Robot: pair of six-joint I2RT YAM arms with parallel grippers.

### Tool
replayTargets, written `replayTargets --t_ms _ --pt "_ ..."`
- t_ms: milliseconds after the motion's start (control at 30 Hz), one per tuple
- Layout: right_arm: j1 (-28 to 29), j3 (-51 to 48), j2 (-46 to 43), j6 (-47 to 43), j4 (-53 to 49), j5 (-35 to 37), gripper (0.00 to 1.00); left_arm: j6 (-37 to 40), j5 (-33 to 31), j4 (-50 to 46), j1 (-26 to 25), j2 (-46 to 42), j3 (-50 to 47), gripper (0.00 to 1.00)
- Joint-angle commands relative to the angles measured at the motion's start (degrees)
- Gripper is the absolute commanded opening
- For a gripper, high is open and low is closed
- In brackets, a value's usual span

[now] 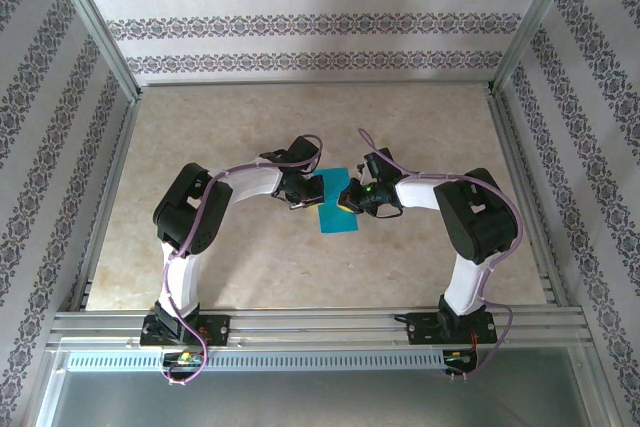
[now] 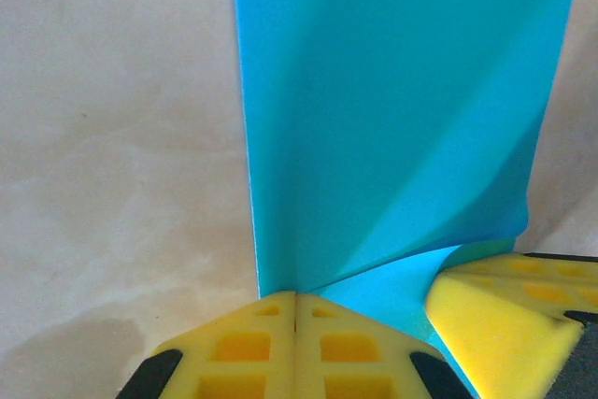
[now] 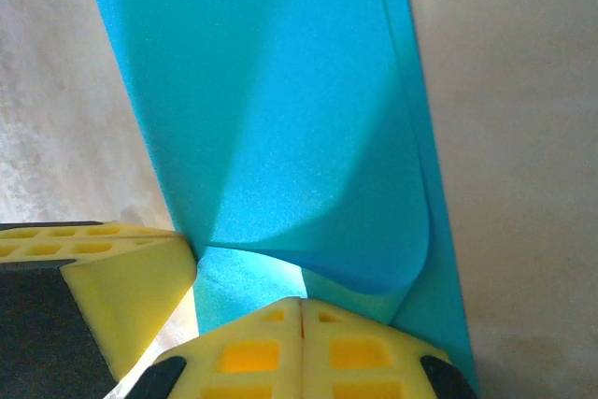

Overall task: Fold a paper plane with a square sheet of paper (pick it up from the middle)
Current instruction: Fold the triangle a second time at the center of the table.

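We judge the folding barely begun: left fingers (image 2: 243,348) and right fingers (image 3: 252,354) each pinch the square sheet of paper (image 1: 337,211), one layer curling above the worktop (image 1: 200,142), no pointed shape yet.

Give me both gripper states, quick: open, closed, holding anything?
Left gripper: closed, pinching the sheet of paper.
Right gripper: closed, pinching the same sheet of paper where it curls up.

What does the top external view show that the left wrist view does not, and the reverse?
Top external: the left gripper and right gripper meeting over the square sheet of paper, with the wide table around them. Left wrist: the left gripper's yellow pads shut on the paper's lifted, curling edge. Both: the blue paper on the beige table.
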Motion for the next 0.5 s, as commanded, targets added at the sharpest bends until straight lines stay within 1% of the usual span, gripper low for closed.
replayTargets --t_ms 0,133,233,267,367,467 --pt "-0.33 -1.76 1.64 -0.68 -3.15 4.53 0.00 1.72 -2.48 -4.91 -0.69 2.23 1.14 0.00" --pt "-0.24 -2.84 2.25 0.24 -3.92 6.45 0.00 2.87 -1.14 -5.07 -0.65 0.44 3.10 0.00" --pt "-0.24 -3.62 2.52 1.00 -4.08 7.71 0.00 2.92 -0.89 -3.96 -1.06 -3.18 2.76 0.06" --pt "-0.24 -3.79 2.59 1.27 -4.18 8.07 0.00 2.55 -0.82 -3.29 -1.37 -4.50 2.18 0.09" --pt "-0.24 -4.24 2.81 2.00 -4.48 8.96 0.00 0.04 0.55 0.32 -2.81 -7.50 -0.81 0.13" --pt "-0.24 -4.55 3.05 2.67 -4.67 9.52 0.00 -3.93 2.24 4.61 -4.53 -8.91 -4.57 0.14"
